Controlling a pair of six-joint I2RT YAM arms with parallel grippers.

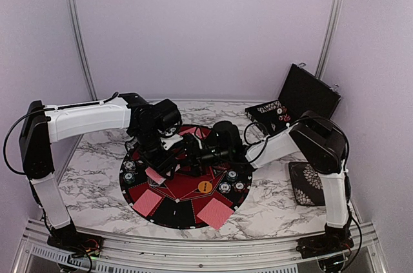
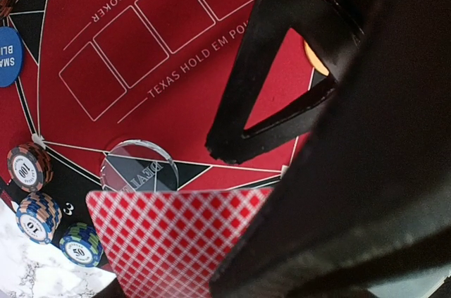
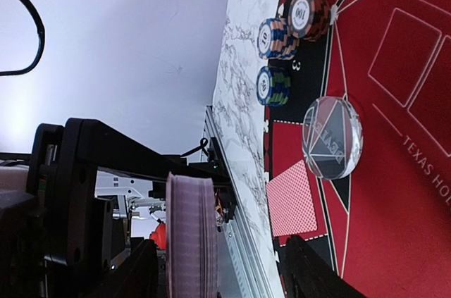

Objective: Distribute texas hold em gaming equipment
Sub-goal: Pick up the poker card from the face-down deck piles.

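Note:
A round red-and-black poker mat [image 1: 187,186] lies mid-table. My left gripper [image 1: 158,168] hangs over its left part, shut on a thick deck of red-backed cards [image 2: 176,241], which also shows pink in the top view [image 1: 155,175]. My right gripper [image 1: 193,155] is just to its right and holds nothing. Two cards [image 1: 148,202] [image 1: 215,213] lie face down near the mat's front. Chip stacks [image 2: 28,166] stand on the mat's left rim and others [image 1: 231,182] on its right. A clear dealer disc [image 3: 331,136] and an orange disc [image 1: 204,187] lie on the mat.
A black hinged case [image 1: 293,102] stands open at the back right. A dark flower-patterned tray [image 1: 305,184] lies at the right edge. A blue disc [image 2: 7,57] lies on the mat's rim. A metal rail [image 1: 193,247] runs along the near edge.

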